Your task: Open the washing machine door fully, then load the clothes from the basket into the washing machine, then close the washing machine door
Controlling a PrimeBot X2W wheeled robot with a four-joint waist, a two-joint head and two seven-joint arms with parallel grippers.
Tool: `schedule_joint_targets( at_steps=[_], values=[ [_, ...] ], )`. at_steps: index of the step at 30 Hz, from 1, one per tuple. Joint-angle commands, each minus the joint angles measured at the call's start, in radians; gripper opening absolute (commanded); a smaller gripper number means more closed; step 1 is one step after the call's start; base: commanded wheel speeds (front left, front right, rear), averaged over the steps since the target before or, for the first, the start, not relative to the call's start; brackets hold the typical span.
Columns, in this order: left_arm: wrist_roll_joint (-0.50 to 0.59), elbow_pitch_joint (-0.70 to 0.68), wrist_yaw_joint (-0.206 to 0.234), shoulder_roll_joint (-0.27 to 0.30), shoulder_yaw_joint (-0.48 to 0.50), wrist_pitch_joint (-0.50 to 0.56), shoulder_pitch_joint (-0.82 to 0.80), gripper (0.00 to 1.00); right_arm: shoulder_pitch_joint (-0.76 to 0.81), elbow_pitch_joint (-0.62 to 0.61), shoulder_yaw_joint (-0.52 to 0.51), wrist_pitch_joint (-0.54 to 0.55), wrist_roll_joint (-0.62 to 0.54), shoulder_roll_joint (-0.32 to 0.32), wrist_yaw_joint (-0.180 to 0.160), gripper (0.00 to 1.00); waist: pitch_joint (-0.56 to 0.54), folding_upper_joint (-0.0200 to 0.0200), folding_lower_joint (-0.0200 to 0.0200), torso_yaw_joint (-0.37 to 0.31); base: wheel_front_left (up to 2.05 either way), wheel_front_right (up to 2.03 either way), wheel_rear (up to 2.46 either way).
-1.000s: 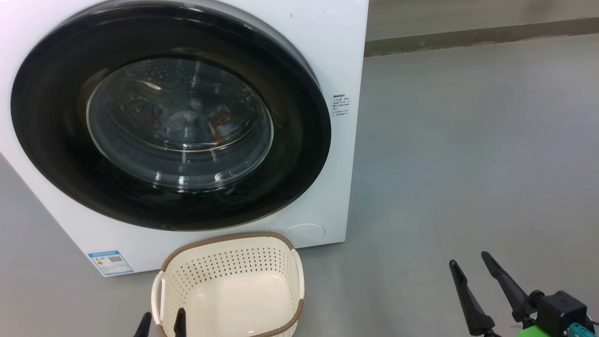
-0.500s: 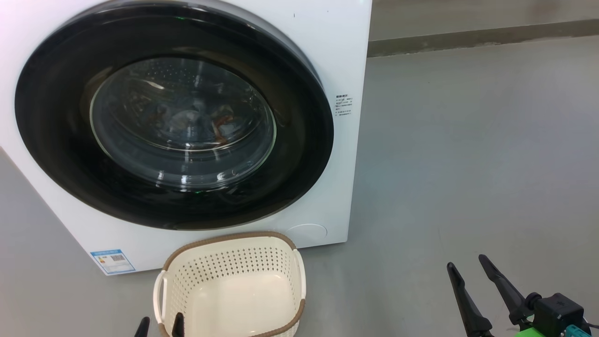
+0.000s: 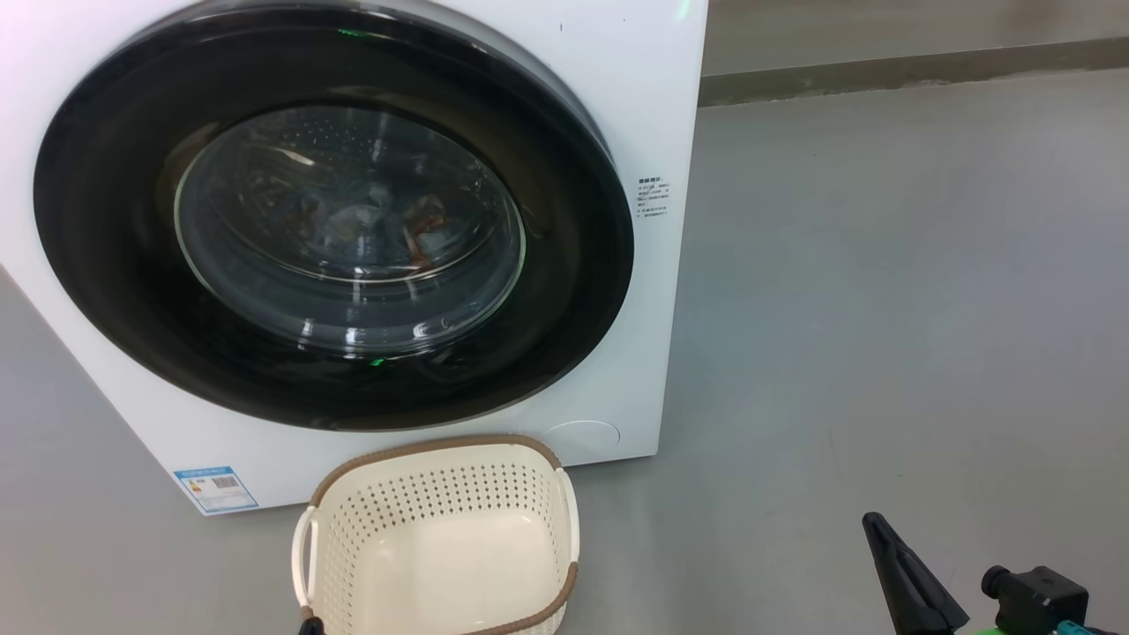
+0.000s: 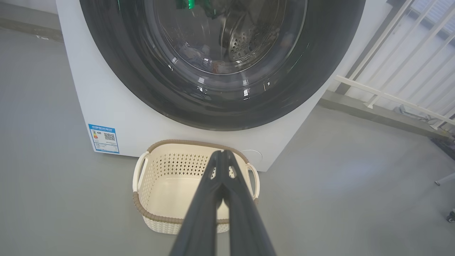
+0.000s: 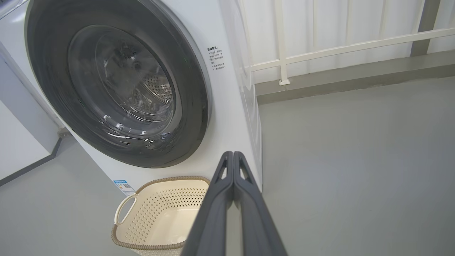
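washing machine door (image 3: 335, 220) closed flush on white washing machine (image 3: 657, 97), clothes (image 3: 422, 231) visible through the glass inside the drum, orange-brown and pale bits. basket (image 3: 432, 498) on grey floor (image 3: 882, 309) just in front of machine, below door. left end effector (image 4: 222, 156) fingers pressed together, holding nothing, above basket's near rim. right end effector (image 5: 233, 156) pinched closed too, holding nothing, over floor right of basket
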Motion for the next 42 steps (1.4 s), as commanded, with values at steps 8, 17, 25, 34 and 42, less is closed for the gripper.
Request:
schedule_joint_targets(
  at_steps=[8,17,25,34,42],
  values=[
    [-0.098,-0.010,0.000,0.012,0.015,0.020,-0.038,0.00,-0.025,-0.013,-0.017,0.020,0.093,-0.002,0.000,0.00,0.006,0.0000,-0.0003,0.005,0.00,0.00,0.00],
    [-0.193,0.000,0.000,0.017,0.024,0.042,-0.062,0.00,-0.040,-0.005,-0.030,0.044,0.186,0.007,0.000,0.00,0.010,0.0000,-0.0004,0.011,0.00,0.00,0.00],
    [-0.276,0.007,-0.001,0.021,0.033,0.063,-0.082,0.00,-0.052,0.003,-0.042,0.065,0.269,0.015,0.000,0.00,0.013,0.0000,-0.0004,0.016,0.00,0.00,0.00],
    [-0.370,0.013,-0.001,0.024,0.044,0.086,-0.104,0.00,-0.066,0.010,-0.057,0.090,0.361,0.025,0.000,0.00,0.018,0.0000,-0.0004,0.021,0.00,0.00,0.00],
    [-0.452,0.019,-0.001,0.026,0.055,0.108,-0.124,0.00,-0.078,0.017,-0.070,0.112,0.443,0.034,0.000,0.00,0.021,0.0000,-0.0004,0.026,0.00,0.00,0.00]
  ],
)
